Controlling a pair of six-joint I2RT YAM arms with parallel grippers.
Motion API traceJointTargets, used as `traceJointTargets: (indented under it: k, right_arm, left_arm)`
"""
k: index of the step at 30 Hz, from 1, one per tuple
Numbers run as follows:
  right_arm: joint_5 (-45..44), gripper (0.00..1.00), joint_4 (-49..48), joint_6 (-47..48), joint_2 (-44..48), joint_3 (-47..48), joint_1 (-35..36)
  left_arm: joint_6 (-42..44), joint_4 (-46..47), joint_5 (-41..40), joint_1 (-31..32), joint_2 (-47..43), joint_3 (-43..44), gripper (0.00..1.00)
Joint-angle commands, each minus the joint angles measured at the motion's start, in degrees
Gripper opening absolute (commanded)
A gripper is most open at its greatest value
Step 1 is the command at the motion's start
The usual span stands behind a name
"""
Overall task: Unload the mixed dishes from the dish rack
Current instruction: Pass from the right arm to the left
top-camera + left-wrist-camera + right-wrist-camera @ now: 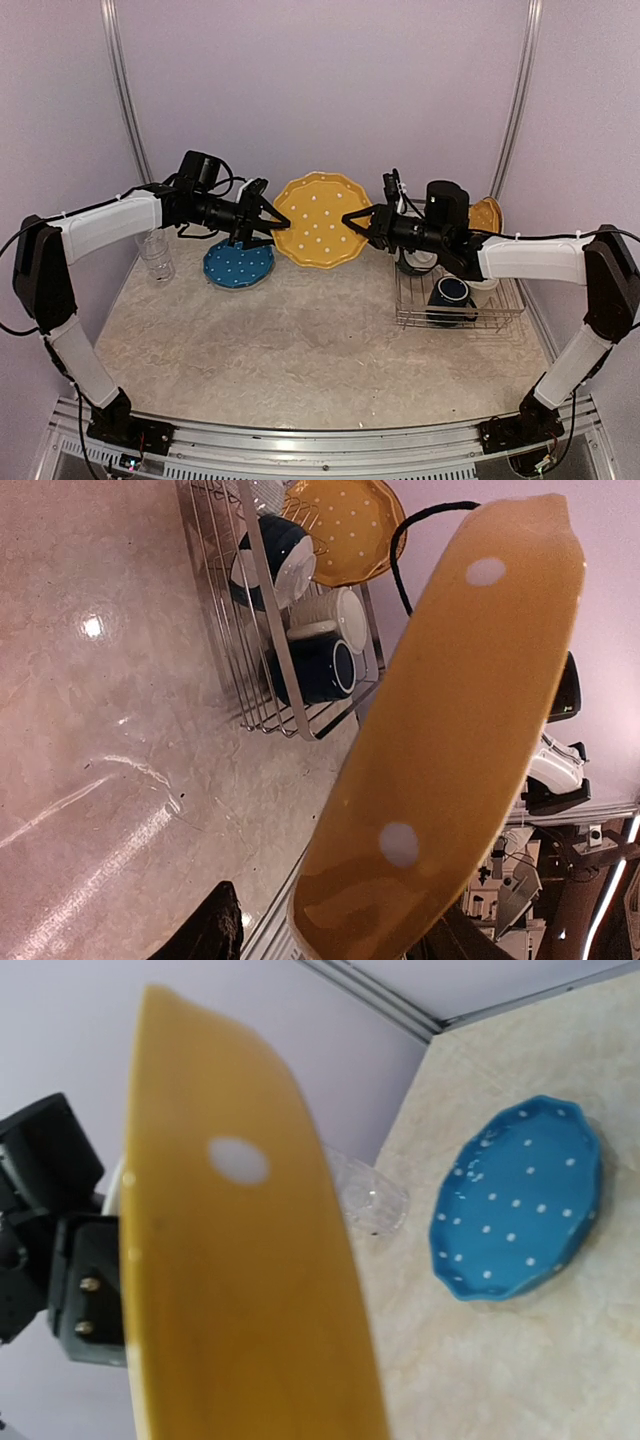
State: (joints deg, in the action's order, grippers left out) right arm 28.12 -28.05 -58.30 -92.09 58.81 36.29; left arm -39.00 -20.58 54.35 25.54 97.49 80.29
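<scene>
no legible text, labels or numbers on anything

A marbled beige tabletop (300, 350) carries one bright glare spot (92, 626). Behind it rise plain lilac walls (320, 80) with metal posts (126, 90); an aluminium rail (320, 445) edges its near side.

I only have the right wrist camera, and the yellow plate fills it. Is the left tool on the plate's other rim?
Observer: From above, the left tool straddles the yellow plate at its left rim; whether it has clamped, I cannot tell.
Operator: And my right tool?
Observer: It grips the right rim, with the plate off the table between the arms.
Operator: What sits in the rack?
Observer: At least a dark blue mug, a cream mug and a second yellow plate.
</scene>
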Motion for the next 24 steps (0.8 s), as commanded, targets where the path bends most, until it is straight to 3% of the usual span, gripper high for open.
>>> traceJointTargets:
  k: [1, 6, 11, 14, 16, 19, 20, 22, 24]
  right_arm:
    - [2.19, 0.00, -11.63, -2.18, -0.92, 4.31, 1.61]
    - [3.02, 0.00, -14.58, -3.91, -3.66, 4.19, 2.10]
    - [2.41, 0.00, -14.85, -3.88, -4.20, 3.19, 2.09]
    - [1.00, 0.01, -11.62, -1.95, -3.79, 2.78, 1.87]
    - [-0.05, 0.25, -8.55, -0.55, -3.44, 2.29, 1.38]
    - [-2.94, 0.72, -2.99, 2.01, -1.92, 0.58, 0.15]
    - [-4.05, 0.84, -0.74, 3.05, -1.08, -0.04, -0.31]
    - [-6.66, 0.95, 3.50, 5.48, 0.92, -1.23, -1.12]
    - [-10.00, 1.00, 8.49, 8.47, 3.71, -2.27, -1.73]
  left_arm:
    - [0.51, 0.58, -0.44, -0.31, 0.51, -0.48, 0.49]
    - [0.34, 0.88, 0.11, -0.29, 0.92, -0.44, 0.30]
    - [0.42, 0.76, 0.23, -0.86, 0.91, -0.40, 0.03]
    - [0.33, 0.36, -0.74, -1.82, 0.65, -0.53, 0.00]
    - [0.64, -0.98, -2.67, -2.62, 0.30, -0.46, 0.00]
    - [1.71, -4.65, -6.64, -4.95, 0.22, 0.78, 0.00]
    - [2.25, -6.19, -8.12, -5.81, 0.37, 1.41, 0.00]
    - [3.17, -9.54, -11.15, -7.63, 0.93, 2.81, 0.00]
    - [3.49, -12.89, -13.87, -9.86, 1.89, 4.04, 0.00]
